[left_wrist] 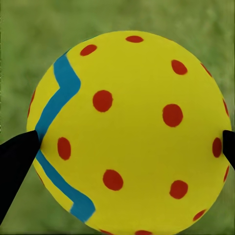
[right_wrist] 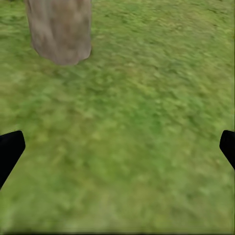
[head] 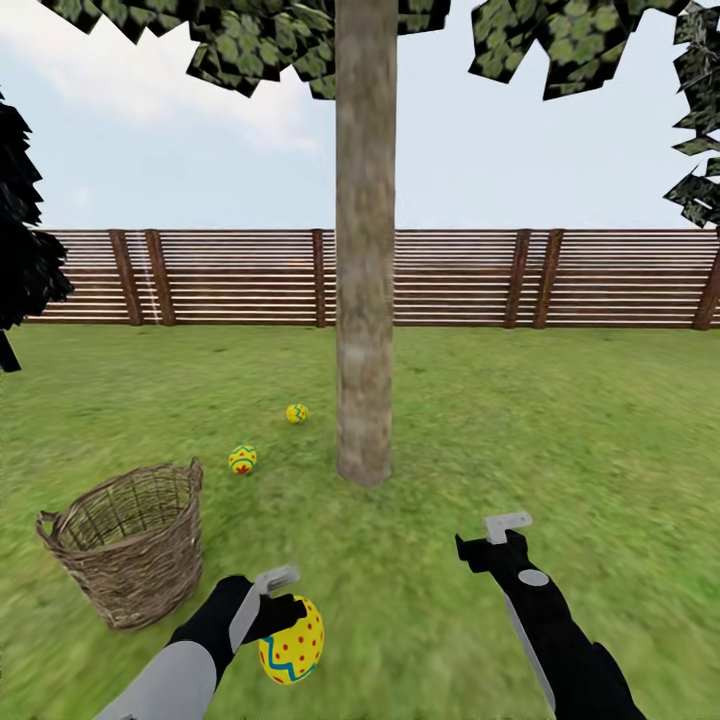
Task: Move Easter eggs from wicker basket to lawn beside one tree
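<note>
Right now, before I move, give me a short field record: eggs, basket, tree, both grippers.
eggs on lawn: two, near egg and far egg, both on the grass left of the tree trunk
egg in hand: third egg, dotted with a blue zigzag, held above the lawn
basket: upright on the grass, no egg seen inside
left gripper: shut on the third egg, right of the basket
right gripper: open, empty, over grass near the trunk
</note>
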### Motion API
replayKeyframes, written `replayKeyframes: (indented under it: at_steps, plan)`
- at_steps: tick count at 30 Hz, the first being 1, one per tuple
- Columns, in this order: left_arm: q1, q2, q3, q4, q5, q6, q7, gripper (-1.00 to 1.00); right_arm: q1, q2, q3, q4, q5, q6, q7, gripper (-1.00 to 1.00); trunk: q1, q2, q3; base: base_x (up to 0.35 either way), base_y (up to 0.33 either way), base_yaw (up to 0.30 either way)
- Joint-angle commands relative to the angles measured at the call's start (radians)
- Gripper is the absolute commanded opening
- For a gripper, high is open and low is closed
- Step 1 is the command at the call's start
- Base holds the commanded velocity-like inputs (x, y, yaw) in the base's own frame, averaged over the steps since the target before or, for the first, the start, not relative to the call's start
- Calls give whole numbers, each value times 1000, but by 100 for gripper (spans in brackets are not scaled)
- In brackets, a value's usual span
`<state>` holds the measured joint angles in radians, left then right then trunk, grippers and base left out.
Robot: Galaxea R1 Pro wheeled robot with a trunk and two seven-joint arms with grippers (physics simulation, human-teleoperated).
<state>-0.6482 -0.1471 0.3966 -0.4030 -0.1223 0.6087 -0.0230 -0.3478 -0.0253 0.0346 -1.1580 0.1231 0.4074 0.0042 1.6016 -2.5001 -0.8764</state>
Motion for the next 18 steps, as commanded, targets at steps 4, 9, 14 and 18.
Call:
replayKeyframes:
  at_steps: [4,9,14,18]
  plan:
    - [-1,-2,9,-2,-10,-2,-3,-100,0,-2,2,-2,10,7,0,100,1,-1,-9,0,0,63]
    - [-1,-2,10,-2,-10,-48,-3,-100,0,-2,2,-2,10,7,0,100,1,-1,-9,42,0,63]
    - [-1,-2,9,-1,-10,-49,-30,-100,0,-3,2,-3,10,7,0,100,1,-1,-9,305,0,63]
    - [-1,-2,8,0,-11,-47,-38,-100,0,-3,2,-3,9,7,0,100,1,-1,-9,327,0,63]
